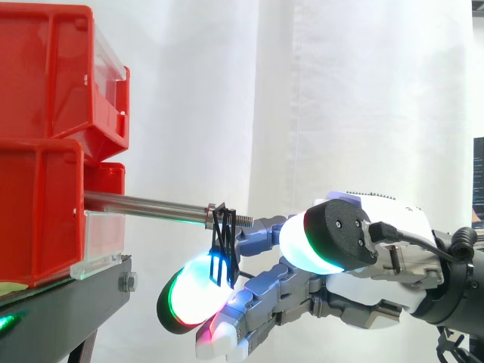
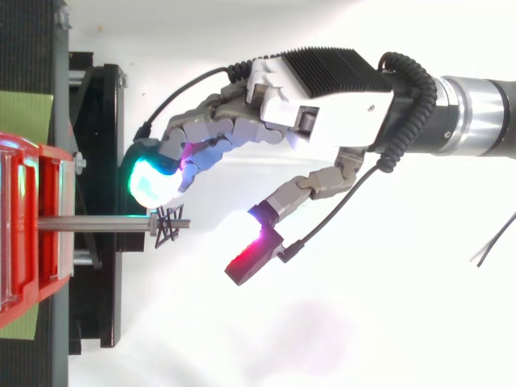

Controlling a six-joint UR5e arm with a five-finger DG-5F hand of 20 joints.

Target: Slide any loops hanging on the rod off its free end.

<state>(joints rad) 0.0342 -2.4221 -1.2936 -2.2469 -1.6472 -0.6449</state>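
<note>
Steel rod [image 1: 144, 203] sticks out level from the lower red bin [image 1: 38, 212]. Its long axis runs left-right in the side view, and the free end [image 1: 246, 221] points right, straight at the incoming arm.

Black loops [image 1: 224, 231], a small bunch of thin wire-like ones, hang off the rod just short of that end, near the threaded tip. Not much rod is left to clear.

The hand [image 2: 322, 105] comes in from the free-end side, so the loops lie ahead of the palm, out by the fingertips. It is spread and pinching nothing: the fingers have a loose curve and the thumb sits well apart from them.

- **Fingertips:** In the top view the fingertips [image 2: 149, 181], glowing cyan, sit just beside the rod on one side, level with the loops or slightly bin-side of them. In the side view they sit lower than the rod, with the bottom of the loops dangling right at the green/red pad. I can't tell whether they touch.
- **Thumb pad:** In the top view the thumb pad [image 2: 251, 260], glowing red, is on the other side of the rod line, past the free end and clear of everything.

What matters is that the rod axis and the pull-off direction both point back toward the wrist. My read is that the fingertips need to get behind the loops on the bin side, then drag along the axis toward the free end. That looks like a short retract along the rod, not a sideways sweep.

Risks as I see them:
- The loops could snag on the thread at the tip.
- The pad could slip under the loops instead of catching them, because it sits low.

The black stand [image 1: 68, 302] under the bins is close to the lower fingers but apart from them.
</note>
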